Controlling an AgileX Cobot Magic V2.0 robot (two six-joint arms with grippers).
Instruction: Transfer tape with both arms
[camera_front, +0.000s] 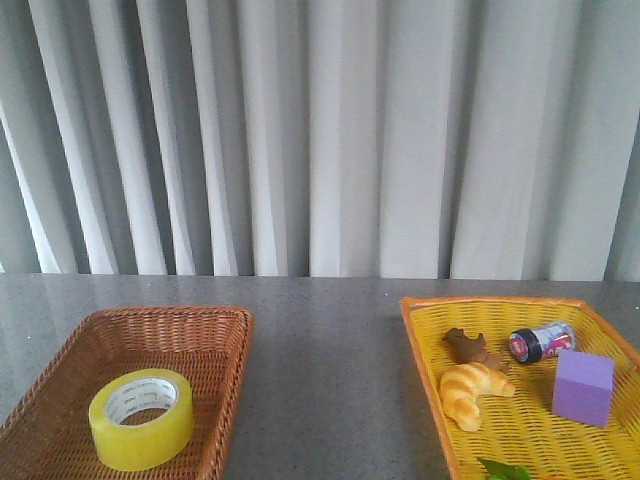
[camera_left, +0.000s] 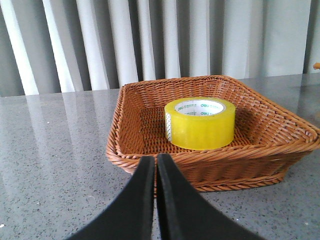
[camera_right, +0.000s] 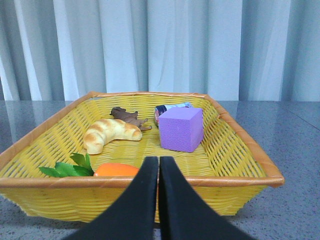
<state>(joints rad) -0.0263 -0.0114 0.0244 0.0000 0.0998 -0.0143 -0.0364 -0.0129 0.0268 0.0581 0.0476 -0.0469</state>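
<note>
- Grey speckled table (camera_front: 320, 340) across the whole front view, backed by a pale pleated curtain (camera_front: 320, 130); no arms visible from the front.
- Yellow woven basket (camera_front: 425, 345) on the robot's right side of the table, orange-rimmed, cut off by the picture's right and lower edges; seen again from the right wrist (camera_right: 240, 150), just beyond the fingers.
- Brown wicker basket (camera_front: 225, 330) on the robot's left side, well apart from the yellow one; seen from the left wrist (camera_left: 130, 135) turned corner-on, just beyond the fingers.
- Tape (camera_front: 141, 418) lying flat inside the brown basket, hole upward, translucent yellow with a white printed core; resting on the basket floor (camera_left: 200, 123), untouched by either arm.
- Left gripper (camera_left: 156, 165) low over the table in front of the brown basket, black fingers pressed together with only a thin seam between; holding nothing.
- Right gripper (camera_right: 158, 167) in front of the yellow basket's near rim, fingers likewise closed tip to tip; holding nothing.
- Purple cube (camera_front: 583, 387) in the yellow basket, toward its right wall.
- Croissant (camera_front: 473, 390) near the basket's middle, beside the cube yet apart from it.
- Small can (camera_front: 540, 342) on its side at the far end; brown biscuit-like piece (camera_front: 472, 348) just beside the croissant.
- Orange rounded item (camera_right: 116, 170) and green leaves (camera_right: 70, 167) at the near rim; identity unclear.
</note>
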